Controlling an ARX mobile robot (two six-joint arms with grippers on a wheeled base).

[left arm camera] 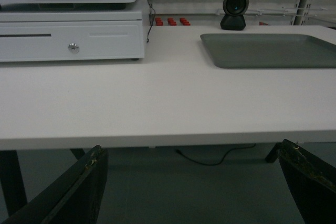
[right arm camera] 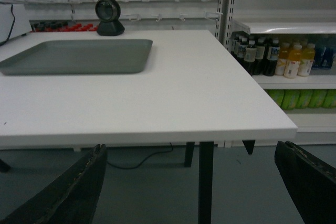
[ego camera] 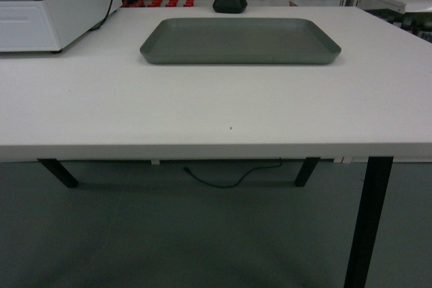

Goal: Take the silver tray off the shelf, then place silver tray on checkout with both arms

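Lying crosswise on the bench (ego camera: 101,112), the silver tray (ego camera: 239,40) sits well beyond your left claw (left arm camera: 194,192) and right claw (right arm camera: 194,192), both spread and empty.

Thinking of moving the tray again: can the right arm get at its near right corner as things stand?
Probably yes. In the right wrist view the open right gripper sits below the table edge, and only bare tabletop lies between it and the tray; it must rise first.
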